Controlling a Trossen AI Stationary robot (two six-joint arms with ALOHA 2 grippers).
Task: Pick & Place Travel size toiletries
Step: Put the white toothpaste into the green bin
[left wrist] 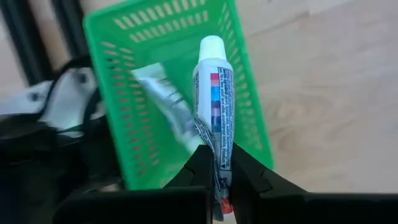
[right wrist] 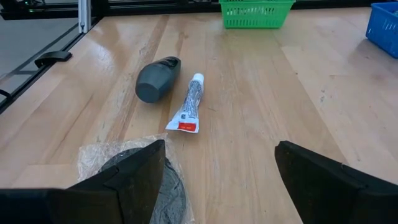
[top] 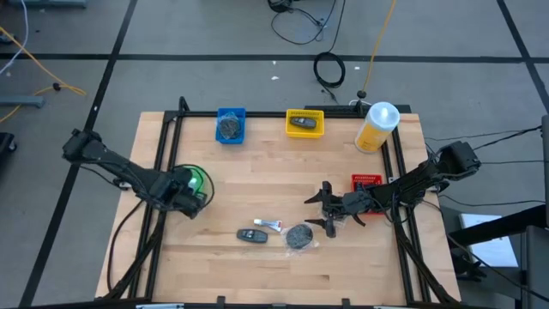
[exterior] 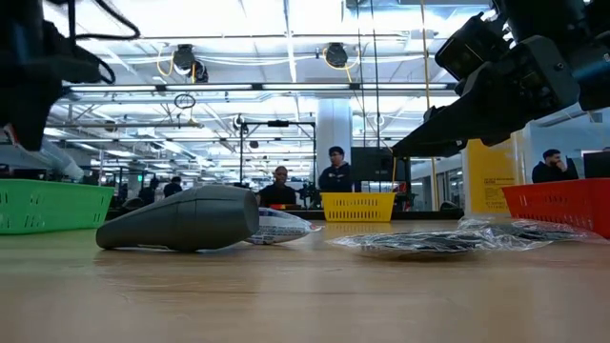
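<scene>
Overhead: wooden desk w/ two dark robot arms. Left gripper hangs over a green basket at the desk's left side, fingers clamped on the crimped end of a small white tube; cap end points away from the fingers, above the basket. Another slim silver tube lies inside the basket already.

Right gripper sits low near desk centre-right, fingers wide apart, nothing between them. Just in front of it: a grey disc in clear wrap, a second white tube and a dark oblong bottle, all lying on the desk. At the back: blue tray and yellow tray, each w/ an item; tall yellow bottle; red tray by the right arm.

Risks, as judgement: grip is only on the tube's thin flat tail, so it may slip or swing & drop across the basket rim instead of inside. The right fingers, approx. over the crinkly wrap, could catch film only and drag the disc.
</scene>
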